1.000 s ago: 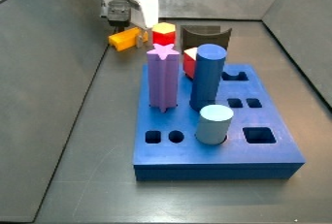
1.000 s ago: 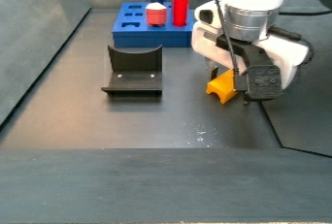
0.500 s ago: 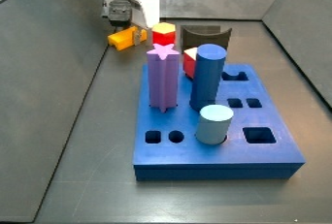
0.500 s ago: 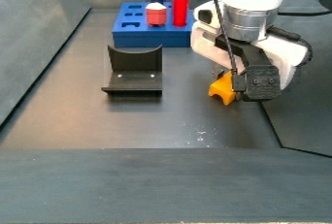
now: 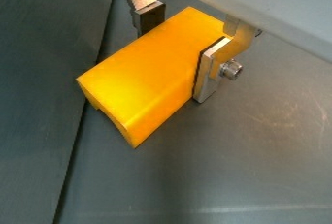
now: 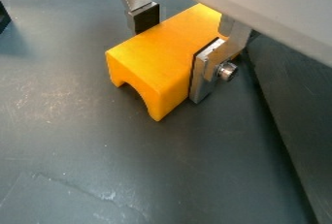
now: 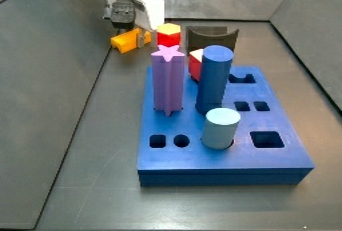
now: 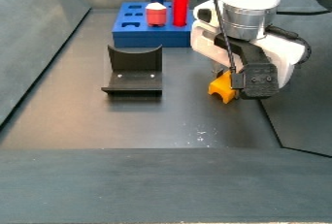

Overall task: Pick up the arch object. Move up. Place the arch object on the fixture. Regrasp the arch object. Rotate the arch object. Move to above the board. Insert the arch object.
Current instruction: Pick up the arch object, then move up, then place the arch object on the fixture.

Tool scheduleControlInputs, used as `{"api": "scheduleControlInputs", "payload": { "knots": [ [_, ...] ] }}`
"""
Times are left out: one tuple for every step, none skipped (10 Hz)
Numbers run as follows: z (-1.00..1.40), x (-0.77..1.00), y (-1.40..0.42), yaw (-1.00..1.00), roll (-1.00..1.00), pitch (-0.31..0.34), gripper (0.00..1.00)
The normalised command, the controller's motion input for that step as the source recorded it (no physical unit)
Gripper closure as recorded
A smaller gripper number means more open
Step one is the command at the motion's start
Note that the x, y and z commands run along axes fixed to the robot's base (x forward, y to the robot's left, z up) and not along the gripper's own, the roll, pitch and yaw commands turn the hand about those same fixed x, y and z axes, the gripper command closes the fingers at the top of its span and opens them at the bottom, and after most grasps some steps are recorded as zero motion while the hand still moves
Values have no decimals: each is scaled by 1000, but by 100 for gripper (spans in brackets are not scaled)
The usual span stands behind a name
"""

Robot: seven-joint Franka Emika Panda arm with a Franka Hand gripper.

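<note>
Fixture [image 8: 132,70] sits left on my floor, apart from the rest | gripper [image 8: 238,82] clamps the arch object [image 8: 224,86] between both fingers [image 6: 208,68], low over the floor | board [image 8: 147,26] stands behind with its pegs.

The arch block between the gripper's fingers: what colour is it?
Bright yellow-orange; the arch block shows best in a wrist view, in the gripper.

The dark floor [image 8: 116,121] carries the fixture [image 8: 132,70] and the board [image 7: 227,135] (pegs standing in it)
</note>
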Motion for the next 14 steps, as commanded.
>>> {"api": "scheduleControlInputs", "payload": {
  "knots": [
    [0,0,0,0,0,0,100],
    [0,0,0,0,0,0,100],
    [0,0,0,0,0,0,100],
    [0,0,0,0,0,0,100],
    [833,0,0,0,0,0,100],
    [815,2,-28,-72,-5,7,100],
    [772,1,-42,-73,-11,20,100],
    [607,14,-29,-52,-23,40,100],
    [523,8,-19,-43,-27,44,100],
    [340,-6,-14,-33,-35,38,100],
    [197,-15,-12,-26,-41,30,100],
    [1000,0,0,0,0,0,100],
    [1000,1,1,3,-5,2,100],
    [1000,-10,-4,3,-14,16,100]
  ]
}}
